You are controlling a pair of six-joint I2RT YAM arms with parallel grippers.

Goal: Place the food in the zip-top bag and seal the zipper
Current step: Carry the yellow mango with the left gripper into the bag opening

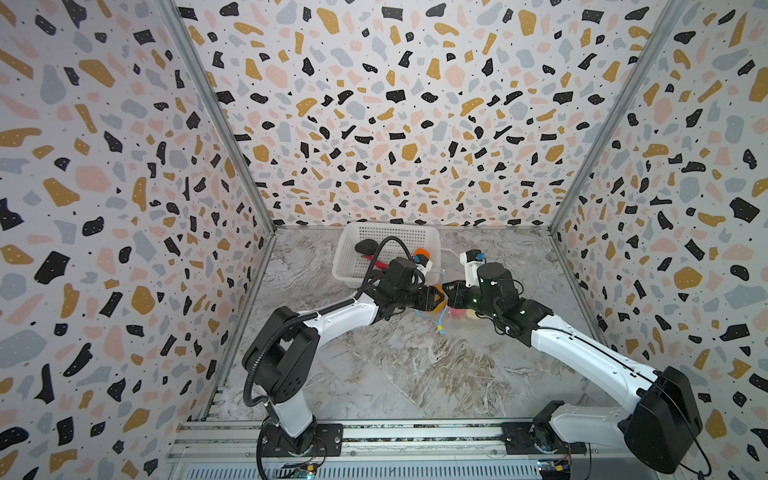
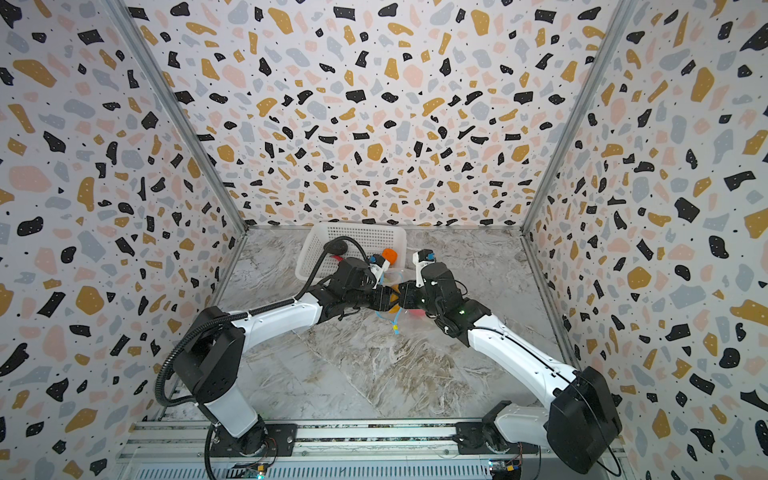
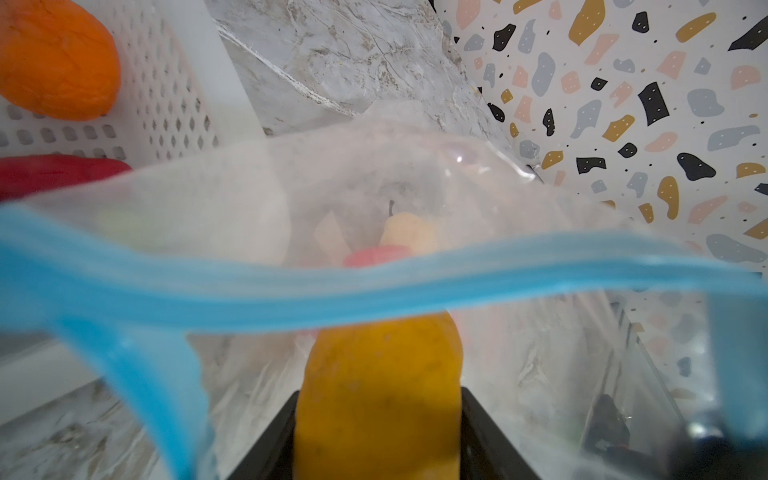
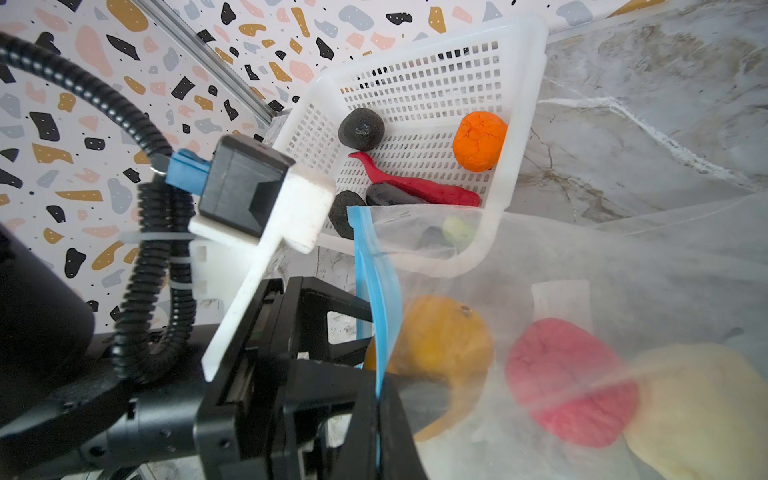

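Observation:
The clear zip-top bag (image 4: 602, 266) lies by the basket with its mouth held open. My right gripper (image 4: 379, 390) is shut on the light blue zipper (image 4: 376, 282) at the mouth's edge. My left gripper (image 3: 380, 392) has reached into the mouth and is shut on the yellow-brown potato (image 3: 380, 395), which fills the gap between its jaws. Inside the bag are a pink-red ball (image 4: 569, 382) and a cream lump (image 4: 702, 411). In both top views the two grippers (image 1: 439, 297) (image 1: 448, 289) meet at mid-table over the bag (image 1: 449, 320).
The white perforated basket (image 4: 419, 75) stands behind the bag and holds an orange (image 4: 480, 140), a red chili (image 4: 419, 187), a dark eggplant (image 4: 390, 194) and two black ovals (image 4: 360, 129) (image 4: 343, 214). In both top views it sits near the back wall (image 1: 390, 232).

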